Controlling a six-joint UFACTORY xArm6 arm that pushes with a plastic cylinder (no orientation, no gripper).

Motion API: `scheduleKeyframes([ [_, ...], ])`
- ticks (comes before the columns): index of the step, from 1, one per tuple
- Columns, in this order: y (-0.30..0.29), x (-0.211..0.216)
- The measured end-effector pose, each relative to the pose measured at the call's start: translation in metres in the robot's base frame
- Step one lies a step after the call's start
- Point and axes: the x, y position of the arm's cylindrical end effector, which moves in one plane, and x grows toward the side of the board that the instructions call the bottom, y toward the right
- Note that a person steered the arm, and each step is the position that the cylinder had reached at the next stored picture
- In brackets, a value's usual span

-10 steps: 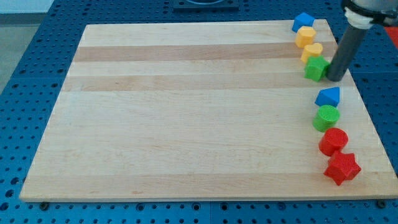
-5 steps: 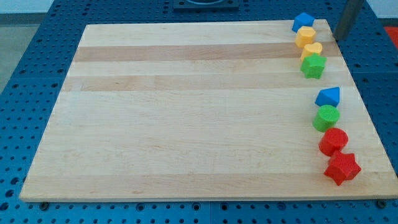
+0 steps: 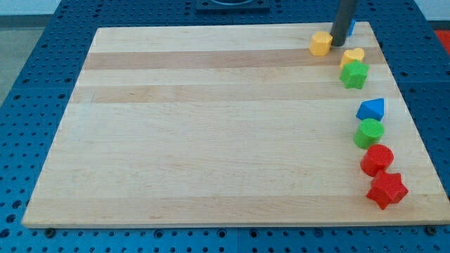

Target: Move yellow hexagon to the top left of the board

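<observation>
The yellow hexagon (image 3: pixel 321 43) is seen near the top right of the board (image 3: pixel 211 126), with my tip (image 3: pixel 337 44) set against its right side; no claw is carried by the rod, so no grip state can be told. Just right of the hexagon a blue block (image 3: pixel 349 29) is partly hidden behind the rod, and below and right of the hexagon lie a yellow block (image 3: pixel 353 55), a green star (image 3: pixel 354 74), a blue block (image 3: pixel 372 109), a green cylinder (image 3: pixel 369 132), a red cylinder (image 3: pixel 377 159) and a red star (image 3: pixel 387 190).
</observation>
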Motion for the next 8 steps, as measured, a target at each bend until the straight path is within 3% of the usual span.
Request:
scheduleKeyframes([
  [2, -0.037, 0.014],
  [8, -0.235, 0.037],
])
